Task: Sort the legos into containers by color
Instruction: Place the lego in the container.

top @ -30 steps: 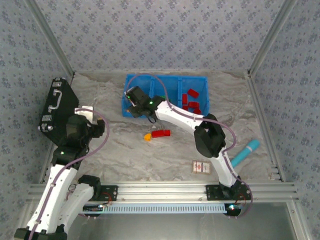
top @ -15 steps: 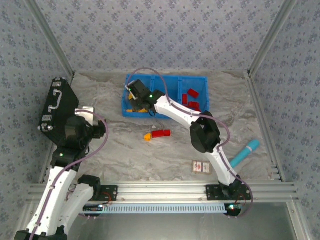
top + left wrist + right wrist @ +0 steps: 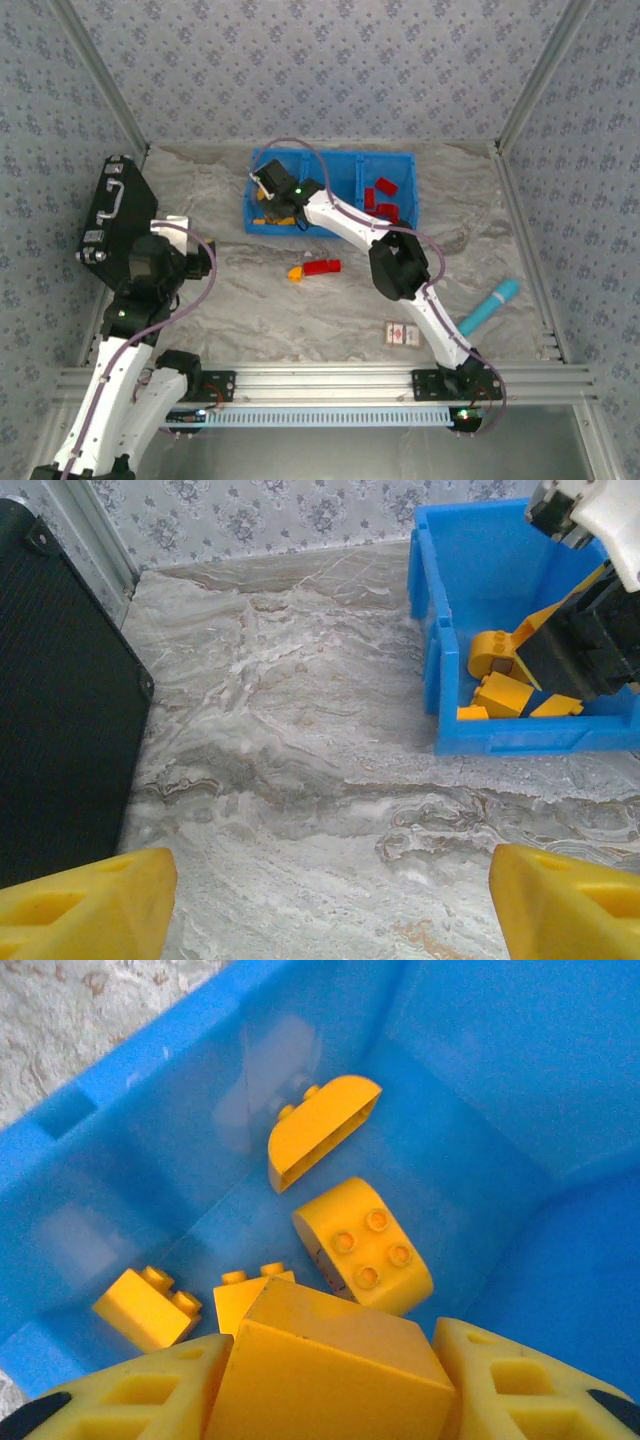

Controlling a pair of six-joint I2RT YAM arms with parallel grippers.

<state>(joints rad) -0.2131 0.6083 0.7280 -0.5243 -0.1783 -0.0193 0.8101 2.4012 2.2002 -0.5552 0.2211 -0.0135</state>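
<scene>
The blue bin (image 3: 340, 154) stands at the back of the table. My right gripper (image 3: 270, 190) reaches into its left compartment, shut on a yellow brick (image 3: 330, 1360) held between the yellow fingers (image 3: 150, 1390). Below it lie several yellow bricks (image 3: 365, 1245) on the compartment floor. Red bricks (image 3: 383, 200) fill the right compartment. A red brick (image 3: 322, 267) and an orange one (image 3: 296, 272) lie on the table in front of the bin. My left gripper (image 3: 335, 900) hangs open over bare table left of the bin, nothing between its fingertips (image 3: 90, 905).
A black case (image 3: 115, 205) leans at the left edge, close beside my left arm. A teal stick (image 3: 490, 305) lies at the right, and a red-and-white card box (image 3: 403, 333) near the front. The bin's near wall (image 3: 520, 738) faces my left gripper.
My right gripper has moved down and a little toward the back, deeper into the left compartment, still holding the yellow brick. The left arm has drawn back slightly.
</scene>
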